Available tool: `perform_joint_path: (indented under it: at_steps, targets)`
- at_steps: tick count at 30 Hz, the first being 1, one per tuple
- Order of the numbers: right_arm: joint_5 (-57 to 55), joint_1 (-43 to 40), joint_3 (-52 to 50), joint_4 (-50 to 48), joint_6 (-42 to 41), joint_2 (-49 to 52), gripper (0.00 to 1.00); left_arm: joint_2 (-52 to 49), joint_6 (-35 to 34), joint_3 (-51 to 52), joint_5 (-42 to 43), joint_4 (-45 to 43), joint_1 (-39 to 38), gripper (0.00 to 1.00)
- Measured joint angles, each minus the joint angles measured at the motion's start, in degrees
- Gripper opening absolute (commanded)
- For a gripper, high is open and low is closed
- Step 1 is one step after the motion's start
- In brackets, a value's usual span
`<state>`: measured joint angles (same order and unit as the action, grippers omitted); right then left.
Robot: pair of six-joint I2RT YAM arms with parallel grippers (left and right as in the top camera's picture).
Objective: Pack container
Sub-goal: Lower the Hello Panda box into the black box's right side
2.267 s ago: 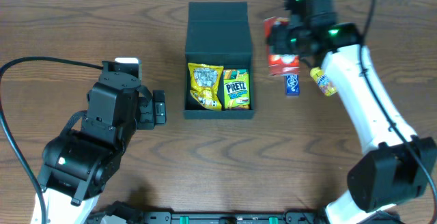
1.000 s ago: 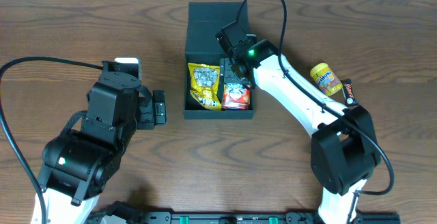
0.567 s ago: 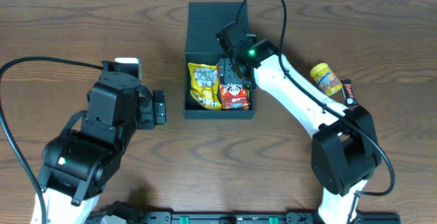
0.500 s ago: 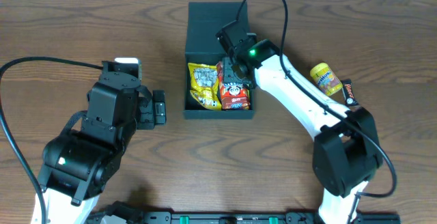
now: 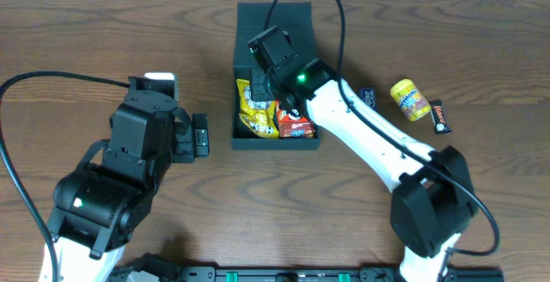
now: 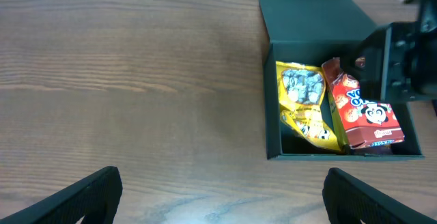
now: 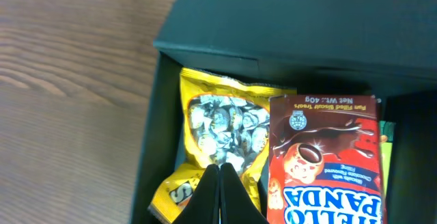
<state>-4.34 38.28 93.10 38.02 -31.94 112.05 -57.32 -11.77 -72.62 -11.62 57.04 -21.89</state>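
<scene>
The black container (image 5: 275,143) sits at the table's middle back, its flap lid (image 5: 277,22) lying open behind it. Inside lie a yellow snack bag (image 5: 251,114) and a red Hello Panda carton (image 5: 296,125), the carton leaning at the right. My right gripper (image 5: 257,85) hovers over the yellow bag (image 7: 222,125), shut, with nothing between its fingers (image 7: 220,183). The red carton (image 7: 324,156) lies free to its right, over a green edge. My left gripper (image 5: 200,135) rests open left of the container (image 6: 274,115), apart from it, its fingers (image 6: 89,197) wide over bare wood.
On the table right of the container lie a small blue pack (image 5: 368,98), a yellow snack pack (image 5: 410,100) and a dark bar (image 5: 440,117). The right arm (image 5: 361,136) stretches diagonally over the container's right back corner.
The right gripper let go of the red carton inside the container, shut, and moved left over the yellow bag. The left arm has not moved.
</scene>
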Motion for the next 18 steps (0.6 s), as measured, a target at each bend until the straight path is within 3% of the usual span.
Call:
perform_joint_path:
  at_steps: [18]
  targets:
    - [-3.4, -0.2, 0.0, -0.9, 0.2, 10.2, 0.01, 0.0, 0.0, 0.0, 0.0, 0.0, 0.0, 0.95]
